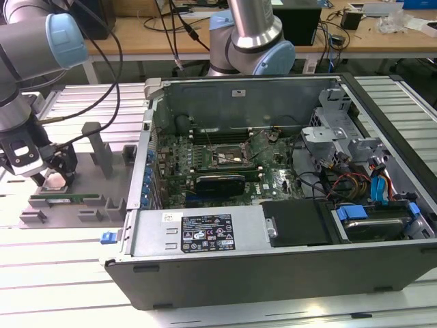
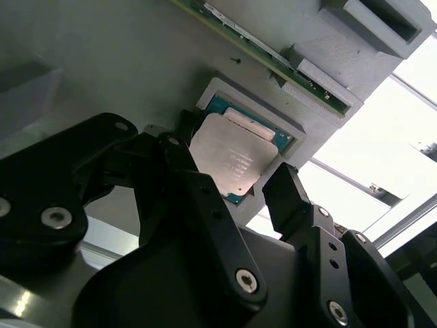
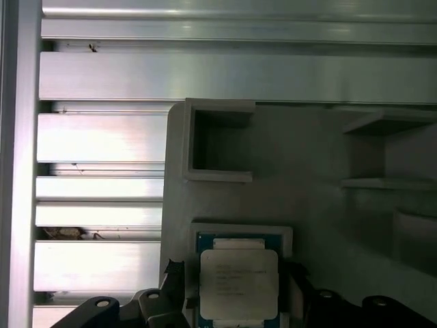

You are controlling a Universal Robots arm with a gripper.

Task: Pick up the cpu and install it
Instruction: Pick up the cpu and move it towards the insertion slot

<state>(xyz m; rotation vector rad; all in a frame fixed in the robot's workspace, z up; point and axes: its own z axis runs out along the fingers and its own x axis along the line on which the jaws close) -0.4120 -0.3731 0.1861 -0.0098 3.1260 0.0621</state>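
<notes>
The cpu (image 2: 232, 156) is a flat square chip with a silver top and a thin green rim. It lies flat in a shallow square nest of the grey fixture plate (image 1: 102, 184) at the exterior view's left. My gripper (image 1: 54, 175) hangs right over it. Its black fingers (image 2: 176, 145) stand open on either side of the chip, with a small gap showing at the sides. In the first wrist view the cpu (image 3: 239, 283) sits between the two fingertips. The open socket (image 1: 229, 157) lies on the motherboard inside the computer case.
A long green memory stick (image 1: 65, 199) lies in a slot of the fixture beside the cpu nest. Grey upright posts (image 1: 102, 147) rise from the plate. The open computer case (image 1: 273, 205) stands to the exterior view's right, with a tall metal wall (image 1: 147, 157) facing the fixture.
</notes>
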